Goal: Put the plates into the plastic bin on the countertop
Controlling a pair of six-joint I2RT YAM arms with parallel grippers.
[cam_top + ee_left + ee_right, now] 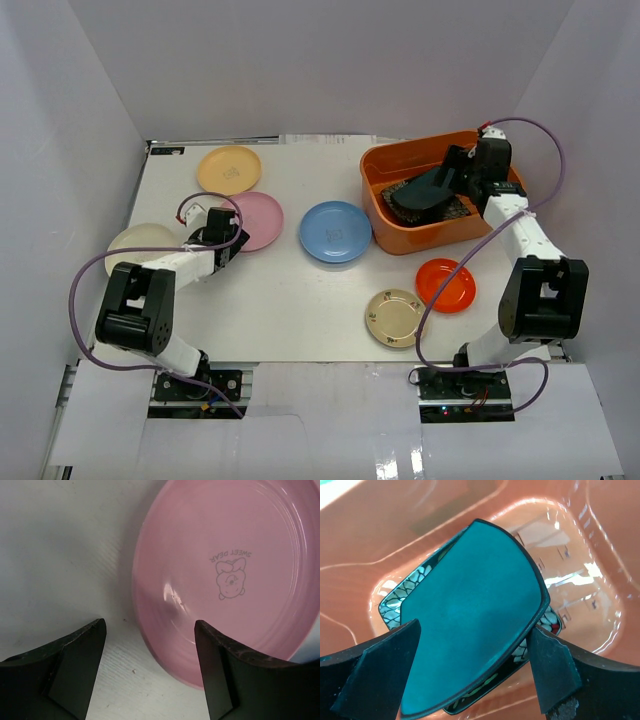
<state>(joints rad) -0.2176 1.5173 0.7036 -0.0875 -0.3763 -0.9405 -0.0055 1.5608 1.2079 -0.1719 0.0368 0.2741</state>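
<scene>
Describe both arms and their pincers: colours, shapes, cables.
Both the left arm and right arm have white links with black joint housings. A purple cable loops along each. The left pincer and right pincer have black, wedge-shaped fingers with scuffed edges.

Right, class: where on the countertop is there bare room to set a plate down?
Bare: the back strip between the yellow plate and the plastic bin; the near-middle stretch bordered by the pink plate, blue plate and beige plate. Crowded: in front of the bin, around the red-orange plate.
</scene>
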